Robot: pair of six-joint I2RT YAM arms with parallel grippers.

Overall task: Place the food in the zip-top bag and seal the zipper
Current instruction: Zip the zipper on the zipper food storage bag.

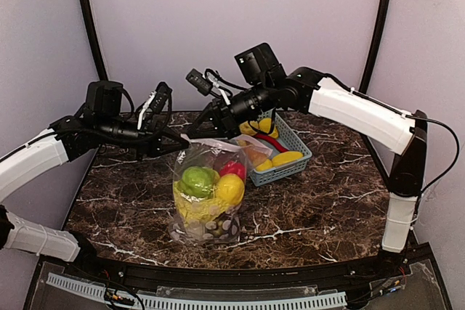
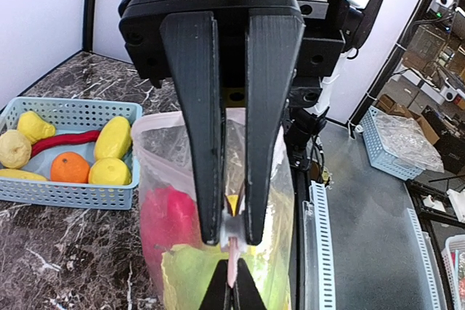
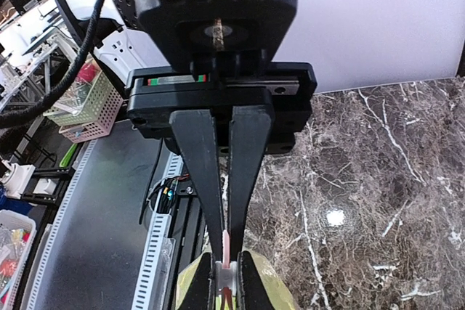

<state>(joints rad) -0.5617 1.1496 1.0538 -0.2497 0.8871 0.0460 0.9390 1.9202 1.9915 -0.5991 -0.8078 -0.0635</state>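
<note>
The bag (image 1: 207, 201) stands upright on the table (image 1: 327, 201), just beside the basket (image 1: 294, 165), and holds green, red and yellow food (image 1: 196, 181). The left gripper (image 2: 232, 236) is closed on the zipper (image 2: 231, 270) at the bag's top edge. The right gripper (image 3: 227, 272) pinches the same strip, tip to tip with the left.

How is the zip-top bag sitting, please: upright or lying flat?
Upright: the zip-top bag stands, left gripper and right gripper pinching its top edge.

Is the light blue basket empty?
No, the basket holds an orange fruit and a yellow fruit beside it.
</note>
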